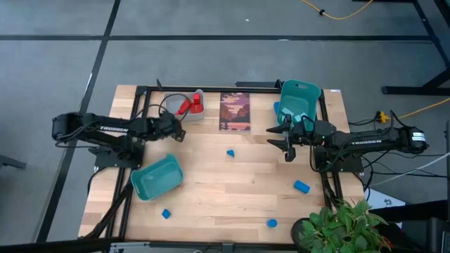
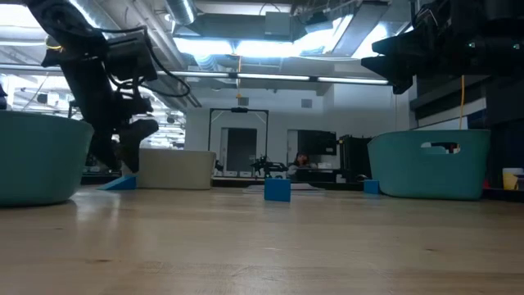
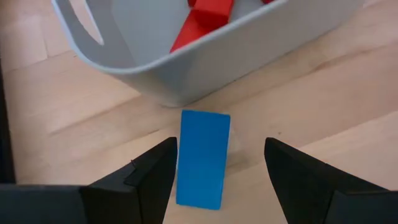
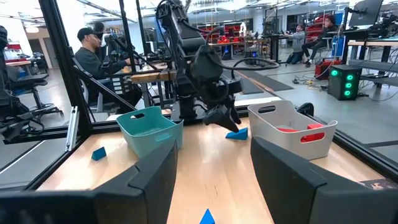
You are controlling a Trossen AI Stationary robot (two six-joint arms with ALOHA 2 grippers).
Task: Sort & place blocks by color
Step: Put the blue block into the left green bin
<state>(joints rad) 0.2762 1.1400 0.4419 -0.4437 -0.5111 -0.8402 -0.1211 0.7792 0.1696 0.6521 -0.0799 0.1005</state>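
A blue block lies on the table just in front of the grey bin, which holds red blocks. My left gripper slants down over this block, open, one finger on each side of it and a clear gap on one side. The same block shows under that gripper in the right wrist view. My right gripper hangs open and level above the table near the far right teal bin, with nothing between its fingers. Other blue blocks lie loose on the table.
A second teal bin stands tilted near the table's left side, close to my left arm. A dark picture card lies at the far middle. A blue block sits near the front edge, beside a green plant. People sit beyond the table.
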